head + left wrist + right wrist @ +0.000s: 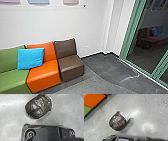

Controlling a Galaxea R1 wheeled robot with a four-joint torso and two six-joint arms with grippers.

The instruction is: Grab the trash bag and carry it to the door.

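A: ok so what were the grippers up to?

B: honestly couldn't tell how the left gripper or the right gripper stood, wide or narrow, or whether either one touched anything. The black plastic trash bag (38,107) was on the gray concrete-look floor (12,112), near the robot's dark base (52,132) with bare floor between. All crinkly and shiny, too.

A: and the room?

B: pretty colorful lol. Green seat (12,77), orange seat (45,75) and brown seat (71,66) stood side by side along a white wall (50,25), with a bright blue cushion (30,58) leaning across the green and orange backrests. Off to the robot's right were green-framed glass panels (150,32), dark, with reddish and blue seating showing in the glass.

A: anything hard to make out?

B: yeah, the green seat ran out of the head view, same with the pastel sheets (38,1) up top. The little black spot (84,5) on the wall was too small to identify.
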